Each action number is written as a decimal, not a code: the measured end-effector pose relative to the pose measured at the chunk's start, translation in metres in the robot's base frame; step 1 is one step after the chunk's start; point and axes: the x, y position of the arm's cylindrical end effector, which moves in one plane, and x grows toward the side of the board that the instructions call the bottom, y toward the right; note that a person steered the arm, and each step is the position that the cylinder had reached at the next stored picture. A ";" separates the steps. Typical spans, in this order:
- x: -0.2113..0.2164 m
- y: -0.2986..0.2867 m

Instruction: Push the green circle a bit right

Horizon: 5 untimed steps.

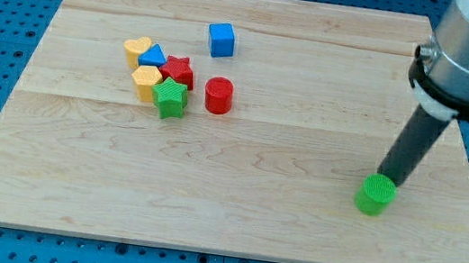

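Wooden board with clustered coloured blocks upper left; my tip touches a green circle block lower right.

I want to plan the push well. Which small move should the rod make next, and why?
Probably my tip should first go round to the view's left side of the green circle. It now seems to sit right behind the circle, toward the view's top and slightly right, so pushing from here would not send it right. The board has room on the right.
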 end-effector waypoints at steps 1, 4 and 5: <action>0.010 0.000; 0.005 -0.059; 0.023 -0.058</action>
